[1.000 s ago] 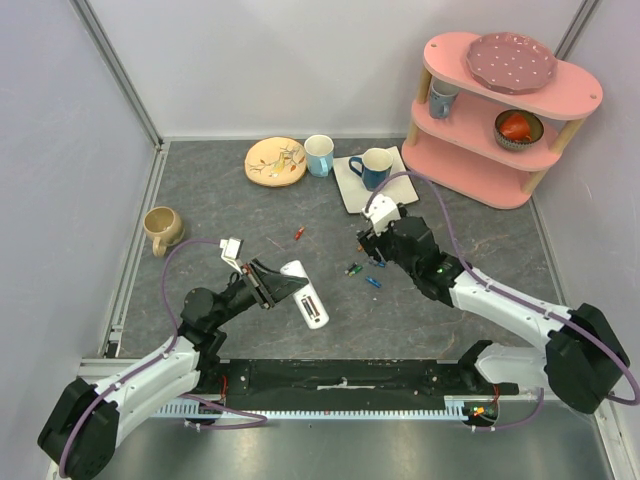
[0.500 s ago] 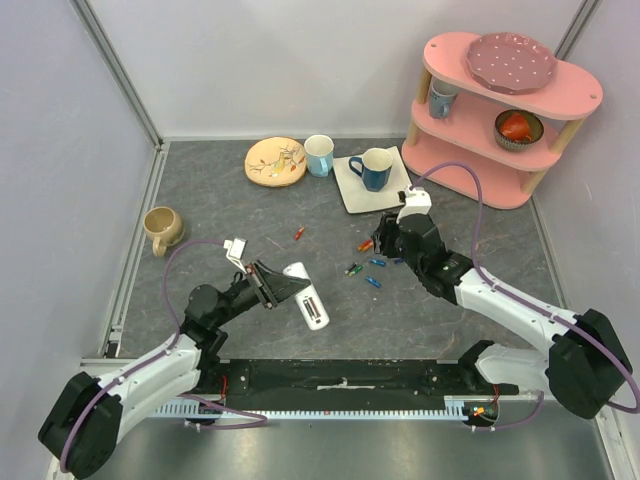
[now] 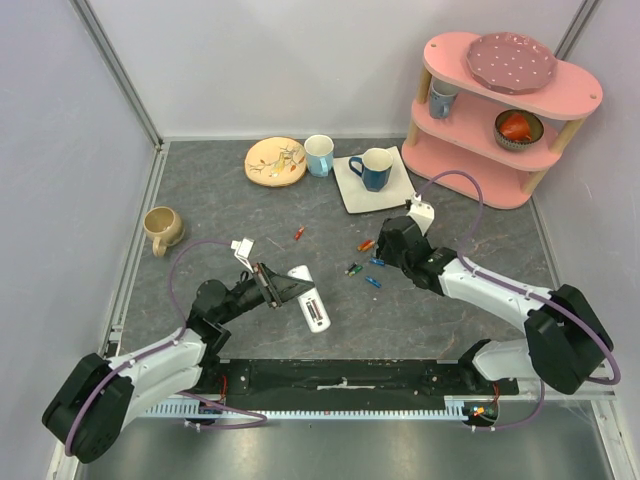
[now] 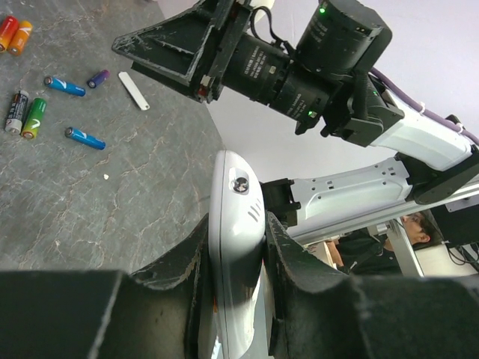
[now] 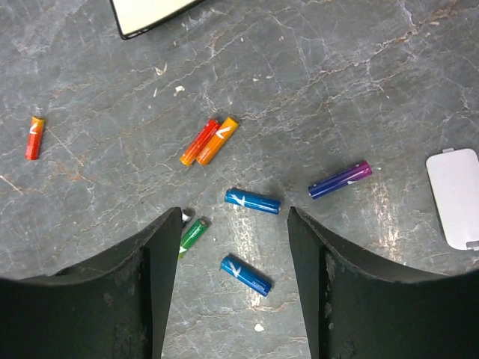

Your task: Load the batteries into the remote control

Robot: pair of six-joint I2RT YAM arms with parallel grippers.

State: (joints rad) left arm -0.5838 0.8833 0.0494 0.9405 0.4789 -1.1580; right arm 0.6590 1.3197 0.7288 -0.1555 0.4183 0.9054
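Slim white plastic remote control point(image 4: 235, 247) is clamped in left gripper point(image 4: 237, 224), steadied for loading; right gripper point(image 5: 233, 223) is held wide, empty, over small bright cylindrical batteries point(image 5: 253, 201).

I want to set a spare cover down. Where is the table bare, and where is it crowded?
Bare: the patch between the tan mug and the yellow plate, and the stretch between the right arm and the pink shelf. Crowded: around the batteries under the right tool.
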